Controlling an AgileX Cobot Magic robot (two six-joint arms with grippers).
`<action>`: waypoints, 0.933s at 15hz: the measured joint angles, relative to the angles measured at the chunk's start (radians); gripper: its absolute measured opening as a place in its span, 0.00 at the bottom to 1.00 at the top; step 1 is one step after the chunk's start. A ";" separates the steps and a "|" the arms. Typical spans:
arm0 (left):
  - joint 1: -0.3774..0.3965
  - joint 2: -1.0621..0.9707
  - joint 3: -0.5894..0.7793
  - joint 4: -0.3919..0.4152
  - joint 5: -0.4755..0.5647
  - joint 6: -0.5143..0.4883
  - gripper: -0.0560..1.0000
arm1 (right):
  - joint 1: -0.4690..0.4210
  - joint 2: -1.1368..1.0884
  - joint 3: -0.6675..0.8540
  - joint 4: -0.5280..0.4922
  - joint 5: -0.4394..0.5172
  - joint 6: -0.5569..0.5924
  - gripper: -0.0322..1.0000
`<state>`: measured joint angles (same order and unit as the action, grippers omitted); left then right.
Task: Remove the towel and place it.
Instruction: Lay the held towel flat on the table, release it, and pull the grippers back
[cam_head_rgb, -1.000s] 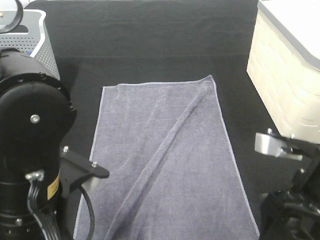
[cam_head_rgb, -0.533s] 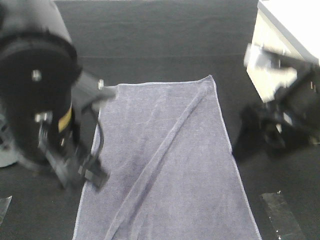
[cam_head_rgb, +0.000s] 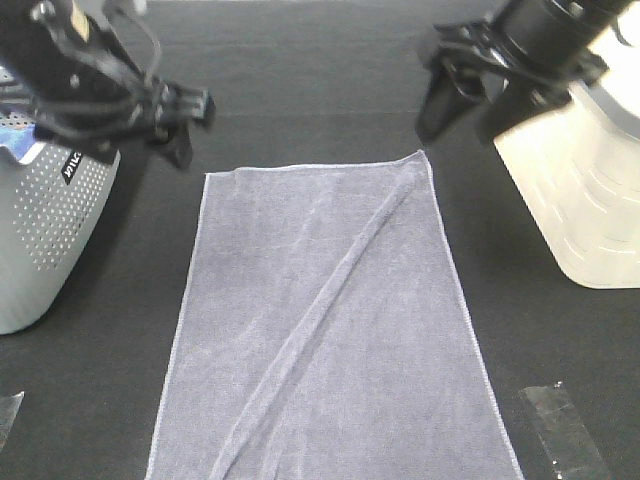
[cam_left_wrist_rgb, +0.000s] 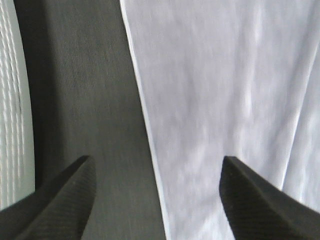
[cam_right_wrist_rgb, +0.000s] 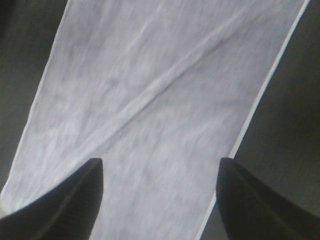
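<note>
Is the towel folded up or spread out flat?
Spread out. The towel lies open and flat on the black table, with just one long raised wrinkle running slantwise across it.

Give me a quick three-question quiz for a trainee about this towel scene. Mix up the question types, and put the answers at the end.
1. True or false: the left gripper is shut on the towel.
2. The raised crease in the towel runs: A) along one long hem, B) diagonally, C) straight across the width.
3. Fill in: in the high view, the perforated grey basket stands to the towel's ___.
Key: 1 false, it and the right gripper are both open and empty; 2 B; 3 left.
</note>
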<state>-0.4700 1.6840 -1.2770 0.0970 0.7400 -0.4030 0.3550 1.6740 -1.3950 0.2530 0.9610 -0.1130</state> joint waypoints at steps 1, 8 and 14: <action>0.028 0.031 -0.034 -0.028 -0.013 0.034 0.68 | 0.000 0.041 -0.061 -0.014 0.001 0.009 0.63; 0.092 0.371 -0.368 -0.064 -0.019 0.116 0.68 | 0.000 0.351 -0.381 -0.183 -0.001 0.101 0.63; 0.095 0.611 -0.645 -0.079 0.001 0.117 0.68 | 0.000 0.559 -0.559 -0.309 -0.011 0.131 0.63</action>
<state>-0.3750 2.2950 -1.9220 0.0180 0.7410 -0.2860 0.3550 2.2330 -1.9540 -0.0560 0.9500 0.0180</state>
